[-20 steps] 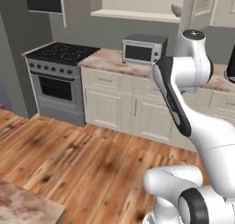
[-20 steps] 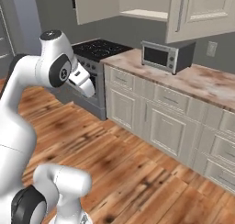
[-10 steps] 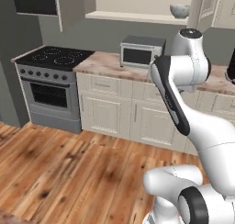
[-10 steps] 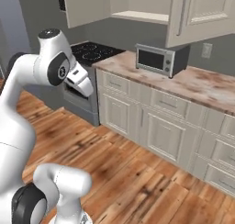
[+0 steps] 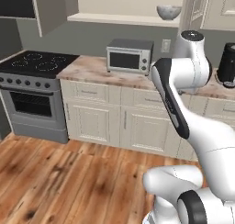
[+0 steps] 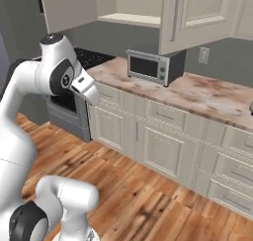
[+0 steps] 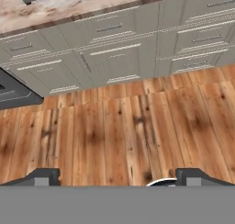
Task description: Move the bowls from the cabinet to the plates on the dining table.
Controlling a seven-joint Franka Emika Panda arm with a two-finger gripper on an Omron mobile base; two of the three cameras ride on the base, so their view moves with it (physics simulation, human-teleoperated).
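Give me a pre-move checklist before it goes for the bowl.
1. Gripper open, nothing held: ok.
2. Cabinet door open, shelf exposed: ok.
3. Bowl upright on shelf: ok.
4. Gripper near bowl: not ok; hand view looks down at the floor and drawers.
5. Second bowl located: cannot tell.
6. Plates and table located: cannot tell.
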